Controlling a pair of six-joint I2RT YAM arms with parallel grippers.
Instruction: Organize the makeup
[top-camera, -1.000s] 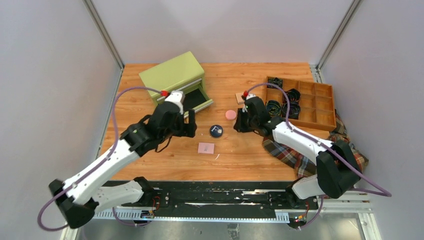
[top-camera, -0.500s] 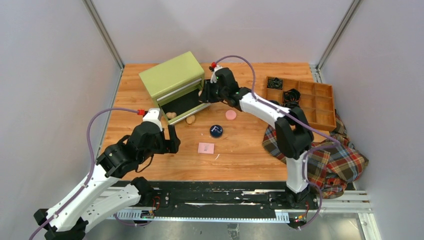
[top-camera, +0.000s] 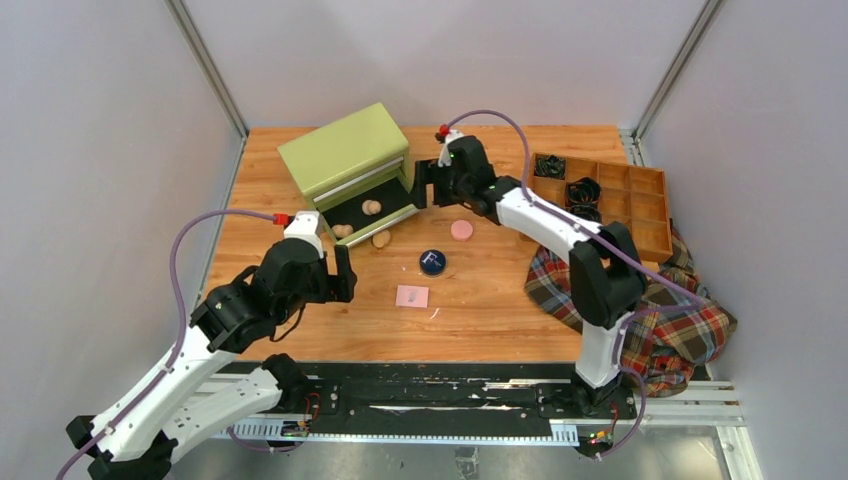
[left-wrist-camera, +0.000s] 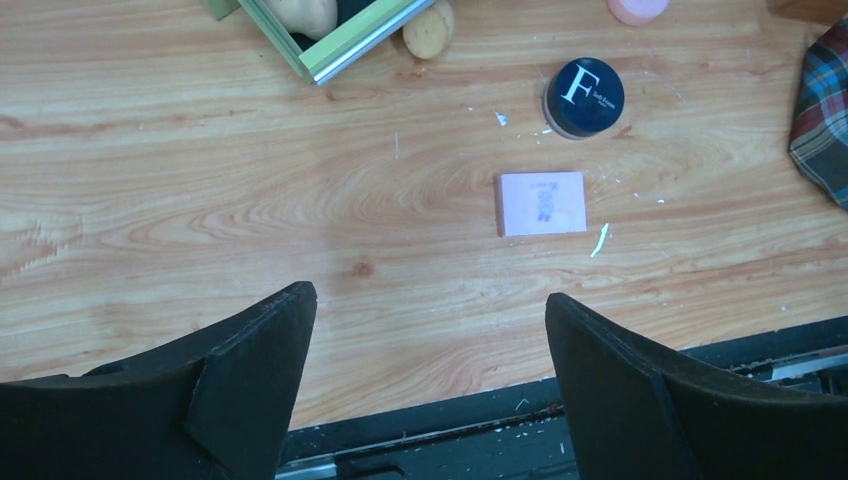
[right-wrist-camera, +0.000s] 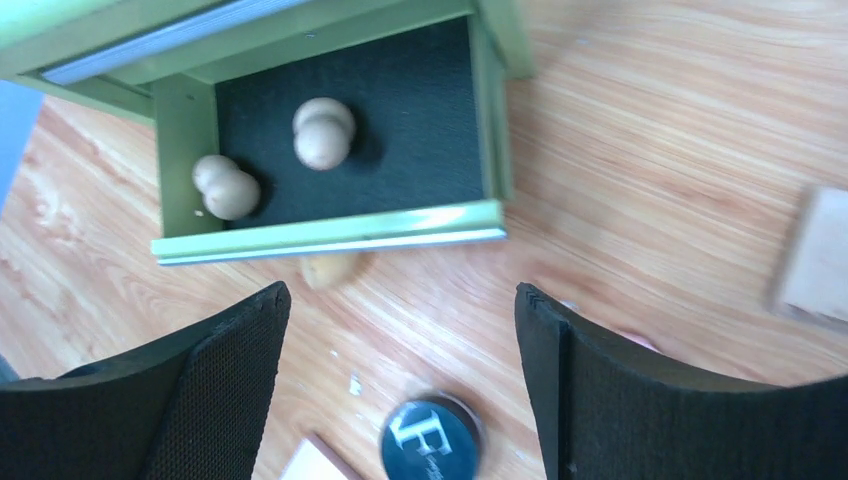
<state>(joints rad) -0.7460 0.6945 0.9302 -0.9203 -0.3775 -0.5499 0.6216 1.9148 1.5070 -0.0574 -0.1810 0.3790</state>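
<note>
A green box (top-camera: 345, 150) has its drawer (top-camera: 392, 208) pulled out. Two tan egg-shaped sponges (right-wrist-camera: 323, 135) (right-wrist-camera: 227, 188) lie inside the drawer, and a third sponge (top-camera: 381, 239) lies on the table in front of it. My right gripper (right-wrist-camera: 400, 292) hovers open and empty by the drawer's right end. On the wood lie a navy round compact (top-camera: 432, 262), a pink round disc (top-camera: 461, 229) and a pink square pad (top-camera: 412, 296). A tan square (right-wrist-camera: 815, 260) shows at the right wrist view's edge. My left gripper (left-wrist-camera: 428, 300) is open and empty, near the front edge, left of the pad.
A wooden divided tray (top-camera: 640, 235) at the right holds black coiled bands (top-camera: 583, 190). A plaid cloth (top-camera: 660, 310) hangs over the table's right front corner. Grey walls stand on both sides, and a black rail (left-wrist-camera: 520, 420) runs along the near edge.
The right arm swung from beside the tray over to the drawer, opened, and a second sponge now lies inside. The left arm drew back from the drawer toward the near left.
</note>
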